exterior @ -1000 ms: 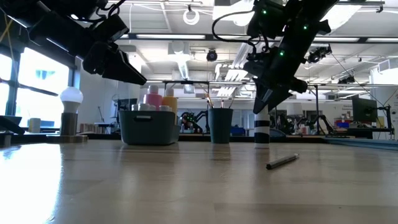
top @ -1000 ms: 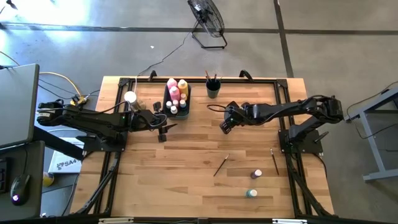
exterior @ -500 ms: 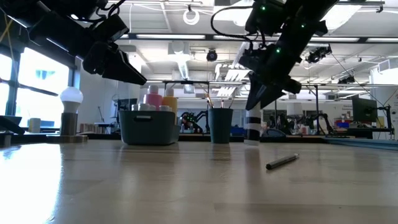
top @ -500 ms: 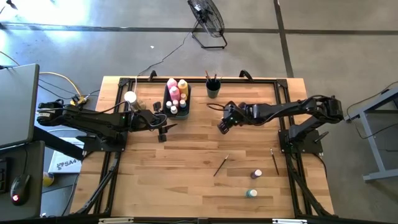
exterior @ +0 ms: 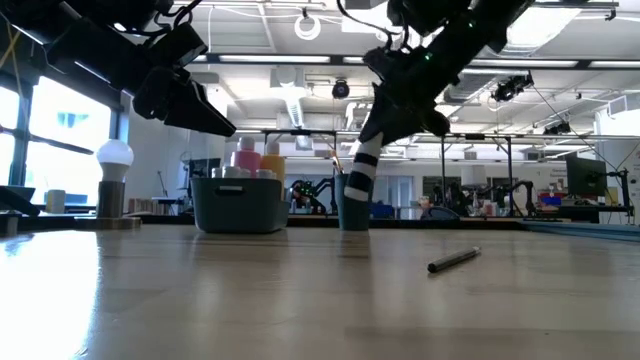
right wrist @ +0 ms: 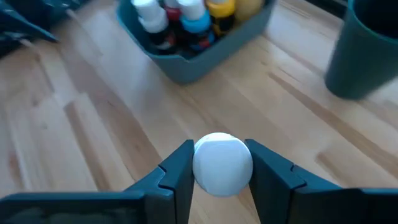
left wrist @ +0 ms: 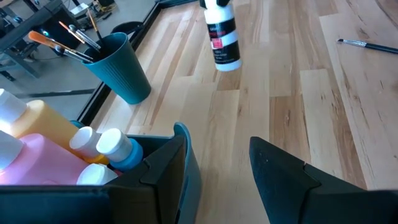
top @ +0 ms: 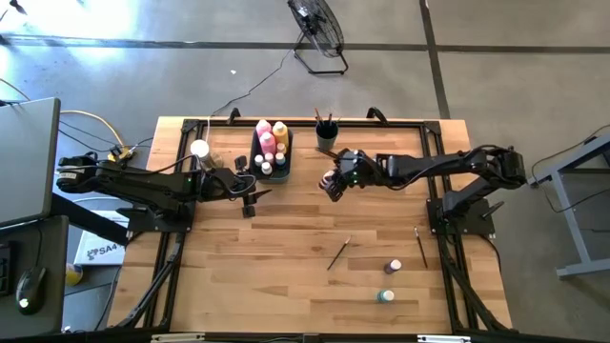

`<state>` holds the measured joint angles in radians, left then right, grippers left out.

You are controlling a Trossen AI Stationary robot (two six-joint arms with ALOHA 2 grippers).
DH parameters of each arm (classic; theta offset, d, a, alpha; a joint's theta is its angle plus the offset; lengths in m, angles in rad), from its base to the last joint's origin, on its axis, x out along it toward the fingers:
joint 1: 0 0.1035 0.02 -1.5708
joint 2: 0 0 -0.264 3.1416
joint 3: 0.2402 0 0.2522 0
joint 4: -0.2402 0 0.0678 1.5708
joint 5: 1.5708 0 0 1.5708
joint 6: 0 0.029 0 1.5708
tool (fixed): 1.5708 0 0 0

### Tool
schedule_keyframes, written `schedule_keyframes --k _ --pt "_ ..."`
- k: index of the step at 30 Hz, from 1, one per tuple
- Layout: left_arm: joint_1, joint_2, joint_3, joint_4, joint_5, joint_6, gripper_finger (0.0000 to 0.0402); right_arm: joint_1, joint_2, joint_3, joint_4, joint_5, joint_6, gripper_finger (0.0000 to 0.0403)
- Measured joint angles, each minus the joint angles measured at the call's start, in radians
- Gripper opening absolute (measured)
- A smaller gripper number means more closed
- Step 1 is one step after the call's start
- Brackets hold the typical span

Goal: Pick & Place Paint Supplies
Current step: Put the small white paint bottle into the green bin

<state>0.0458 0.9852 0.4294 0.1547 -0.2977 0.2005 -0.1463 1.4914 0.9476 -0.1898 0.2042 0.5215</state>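
While the right gripper (top: 331, 184) hangs above the worktop (top: 286, 257) just in front of the cup (top: 326, 139) near the far edge, its fingers (right wrist: 177, 171) are clamped on the white cap of a small bottle (exterior: 362, 172), which dangles tilted in the air, clear of the wood. That bottle has a black-and-white label with a red mark. Beside the cup, also at the far edge, the bin (top: 270, 155) carries two pink bottles (top: 266, 133), the yellow bottle (top: 280, 131) and several small capped bottles. Brushes (left wrist: 68, 43) stand in the cup. The left gripper (top: 250, 197) hovers at the bin's near left side, its fingers (left wrist: 292, 180) parted with nothing between them. Toward the near right corner a brush (top: 339, 252) lies on the wood, another brush (top: 419, 247) lies nearer the right edge, and two small bottles (top: 392, 268) (top: 384, 296) stand between them and the near edge.
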Motion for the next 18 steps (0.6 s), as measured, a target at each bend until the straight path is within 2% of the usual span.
schedule_keyframes --k 7,14,18 --pt "0.000 0.000 0.000 0.000 -0.001 0.000 0.0175 0.003 0.004 0.044 0.000 -0.076 -0.029 0.0119" --pt "0.000 0.000 0.000 0.000 -0.001 0.000 0.0175 0.030 0.024 0.093 -0.013 -0.074 -0.056 0.0116" --pt "0.000 0.000 0.000 0.000 -0.001 0.000 0.0175 0.044 0.086 0.159 -0.033 -0.074 -0.081 0.0119"
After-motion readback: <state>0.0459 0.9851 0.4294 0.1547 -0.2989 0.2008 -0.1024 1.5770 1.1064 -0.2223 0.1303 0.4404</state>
